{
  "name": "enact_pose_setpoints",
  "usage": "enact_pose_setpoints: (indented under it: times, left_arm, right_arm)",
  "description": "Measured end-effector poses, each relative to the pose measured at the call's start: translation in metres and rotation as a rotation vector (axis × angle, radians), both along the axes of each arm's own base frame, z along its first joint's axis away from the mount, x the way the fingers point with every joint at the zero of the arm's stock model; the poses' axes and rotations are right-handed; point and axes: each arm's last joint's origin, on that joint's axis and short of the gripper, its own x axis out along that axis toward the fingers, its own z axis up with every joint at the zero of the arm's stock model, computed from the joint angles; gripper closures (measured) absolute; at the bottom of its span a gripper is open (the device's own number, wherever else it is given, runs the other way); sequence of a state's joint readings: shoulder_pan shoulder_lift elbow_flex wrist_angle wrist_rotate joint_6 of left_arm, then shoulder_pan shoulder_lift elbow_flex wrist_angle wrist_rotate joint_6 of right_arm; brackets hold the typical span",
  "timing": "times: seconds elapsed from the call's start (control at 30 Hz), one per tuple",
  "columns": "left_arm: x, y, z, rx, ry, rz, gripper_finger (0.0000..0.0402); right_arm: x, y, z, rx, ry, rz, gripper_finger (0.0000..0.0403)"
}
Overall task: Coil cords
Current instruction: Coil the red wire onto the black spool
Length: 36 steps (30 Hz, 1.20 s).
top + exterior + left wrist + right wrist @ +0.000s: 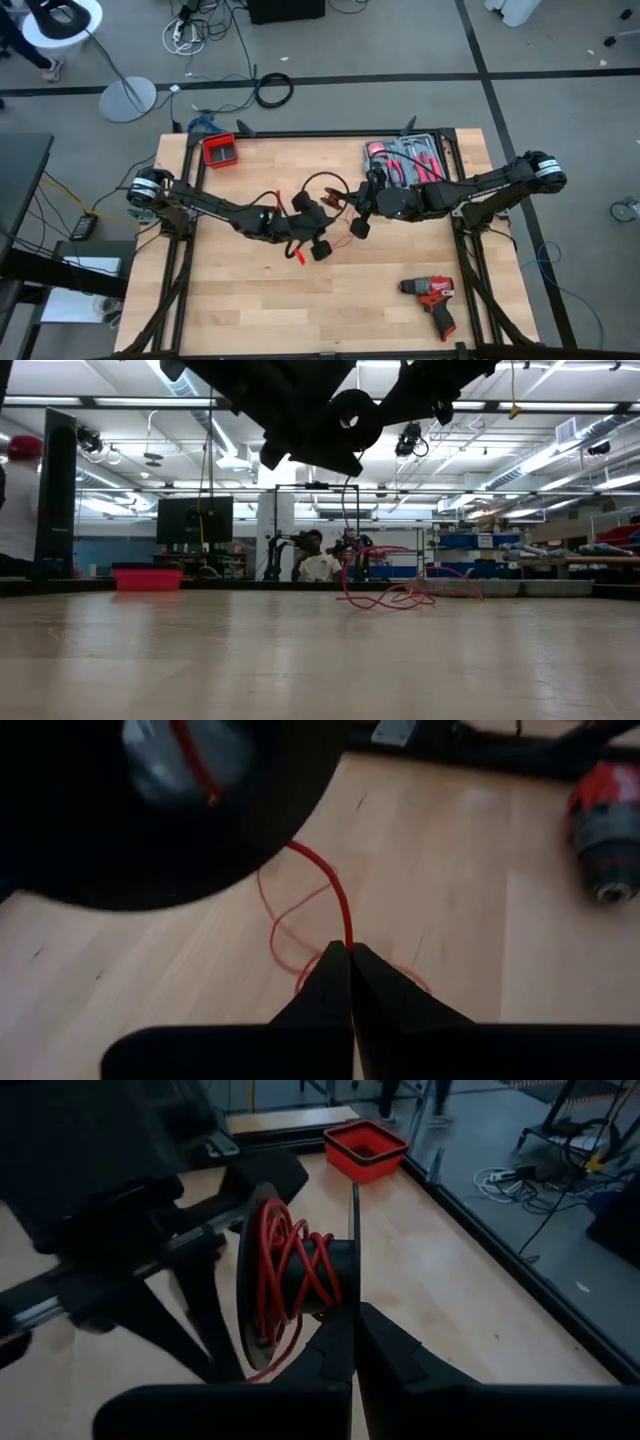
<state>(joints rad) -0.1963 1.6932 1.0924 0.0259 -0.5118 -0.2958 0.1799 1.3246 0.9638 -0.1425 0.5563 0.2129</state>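
Wooden tabletop [230, 310] carried the thin red cord [335, 900], partly wound on a black spool [300, 1275] held mid-table. Left gripper [348, 982] pinched the cord w/ fingers pressed together; right gripper [352, 1342] was clamped on the spool's rim. Red-and-black drill [432, 300] lay near the front-right corner.

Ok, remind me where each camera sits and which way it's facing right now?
High: above the table, looking straight down; both arms show whole, meeting mid-table.
Low: at table-top height, looking level across; arm undersides at top, red cord beyond.
Left wrist: on the left arm, looking down past the left tool, shut on the red cord.
Right wrist: on the right arm, looking past the right tool, shut on the spool.
Shared: high and left wrist both show the red drill.
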Motion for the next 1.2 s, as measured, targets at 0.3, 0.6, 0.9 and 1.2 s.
enact_pose_setpoints:
  times: [0.3, 0.6, 0.9, 1.2]
  left_arm:
    - [0.008, -0.002, 0.020, 0.005, -0.071, -0.025, 0.0401]
    - [0.012, -0.003, 0.045, 0.062, 0.043, -0.053, 0.0401]
    - [0.005, -0.001, 0.065, 0.099, 0.220, -0.051, 0.0401]
    - [-0.001, 0.003, 0.067, 0.220, 0.369, -0.128, 0.0401]
  right_arm:
    - [0.009, 0.001, -0.012, -0.049, 0.047, -0.017, 0.0402]
    - [0.004, 0.002, -0.021, -0.101, 0.158, 0.002, 0.0403]
    - [-0.001, 0.008, -0.023, -0.167, 0.246, 0.092, 0.0403]
    - [-0.007, 0.010, -0.017, -0.121, 0.253, 0.213, 0.0403]
